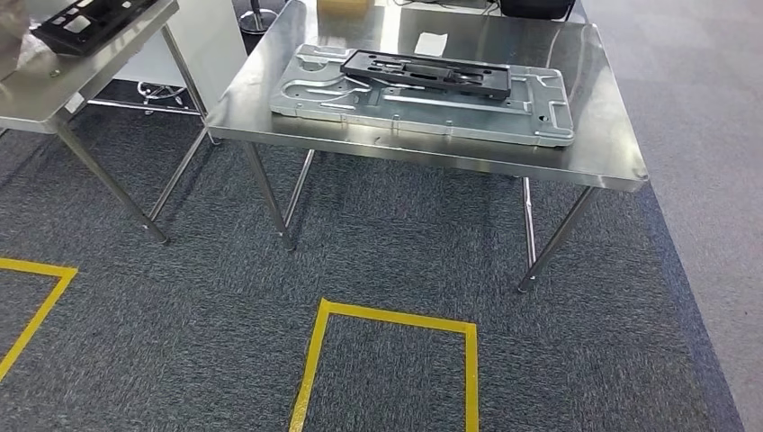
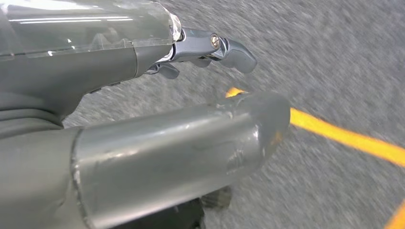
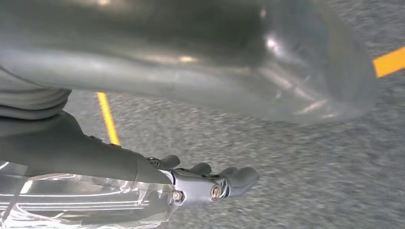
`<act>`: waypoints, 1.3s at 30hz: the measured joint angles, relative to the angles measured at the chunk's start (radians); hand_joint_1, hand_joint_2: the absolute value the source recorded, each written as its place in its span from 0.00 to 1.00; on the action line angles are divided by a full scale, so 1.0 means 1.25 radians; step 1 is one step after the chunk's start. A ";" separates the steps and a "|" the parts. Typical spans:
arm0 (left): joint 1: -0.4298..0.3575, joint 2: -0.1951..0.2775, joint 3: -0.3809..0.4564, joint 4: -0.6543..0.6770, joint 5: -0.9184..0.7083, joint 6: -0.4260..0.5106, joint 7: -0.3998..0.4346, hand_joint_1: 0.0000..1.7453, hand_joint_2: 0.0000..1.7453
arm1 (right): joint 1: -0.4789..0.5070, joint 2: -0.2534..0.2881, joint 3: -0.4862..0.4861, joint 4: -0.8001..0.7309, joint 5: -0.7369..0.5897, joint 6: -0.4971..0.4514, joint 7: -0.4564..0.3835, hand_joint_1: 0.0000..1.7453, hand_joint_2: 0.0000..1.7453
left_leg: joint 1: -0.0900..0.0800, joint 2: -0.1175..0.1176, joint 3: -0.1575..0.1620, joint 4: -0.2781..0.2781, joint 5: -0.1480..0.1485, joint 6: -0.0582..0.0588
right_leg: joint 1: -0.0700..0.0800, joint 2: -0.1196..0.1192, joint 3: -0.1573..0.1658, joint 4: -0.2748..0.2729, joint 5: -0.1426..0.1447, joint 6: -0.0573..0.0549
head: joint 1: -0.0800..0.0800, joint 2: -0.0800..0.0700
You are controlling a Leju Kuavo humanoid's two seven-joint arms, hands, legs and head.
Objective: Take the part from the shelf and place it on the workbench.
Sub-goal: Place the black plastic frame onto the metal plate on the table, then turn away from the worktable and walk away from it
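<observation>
the left hand [image 2: 191,86] hangs over grey carpet [image 2: 334,57] in its wrist view, thumb and darker fingers [image 2: 236,52] stretched out and apart, with nothing held; a yellow tape line [image 2: 344,136] crosses the floor just past the thumb tip. the right hand [image 3: 200,157] hangs the same way over the carpet in its own wrist view, fingers extended, thumb spread away from them, holding nothing.

in the head view, from the left: a steel table [image 1: 54,99] at the picture's edge carries a black frame-like part [image 1: 90,20] near its far side. to its right stands the steel workbench [image 1: 450,153], and on it a large silver stamped metal plate [image 1: 414,99] lies flat. a black part [image 1: 426,74] rests on top of that plate, toward its far edge, its long axis running left to right along the plate's length. a small white slip [image 1: 431,42] lies beyond it on the bench top. yellow tape squares [image 1: 387,317] mark the carpet in front.
</observation>
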 joint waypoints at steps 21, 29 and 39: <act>0.010 -0.017 0.035 0.000 0.008 0.036 0.126 0.00 0.00 | 0.000 0.018 0.052 0.021 0.129 -0.007 0.066 0.00 0.00 | 0.015 -0.001 -0.131 0.201 -0.002 -0.062 | -0.008 -0.056 0.154 -0.110 0.003 -0.036 | -0.008 0.000; 0.008 -0.013 0.051 0.000 0.016 0.036 0.126 0.00 0.00 | -0.012 0.027 0.079 0.027 0.158 -0.004 0.056 0.00 0.00 | 0.008 0.014 -0.050 0.036 0.009 -0.015 | -0.005 -0.056 0.132 -0.060 -0.027 -0.001 | -0.002 0.000; 0.004 -0.001 0.058 0.000 0.016 0.034 0.116 0.00 0.00 | -0.006 0.035 0.091 0.036 0.167 -0.001 0.072 0.00 0.00 | -0.007 -0.073 -0.076 0.045 0.032 -0.012 | 0.000 0.053 0.140 -0.088 0.005 -0.032 | 0.002 0.000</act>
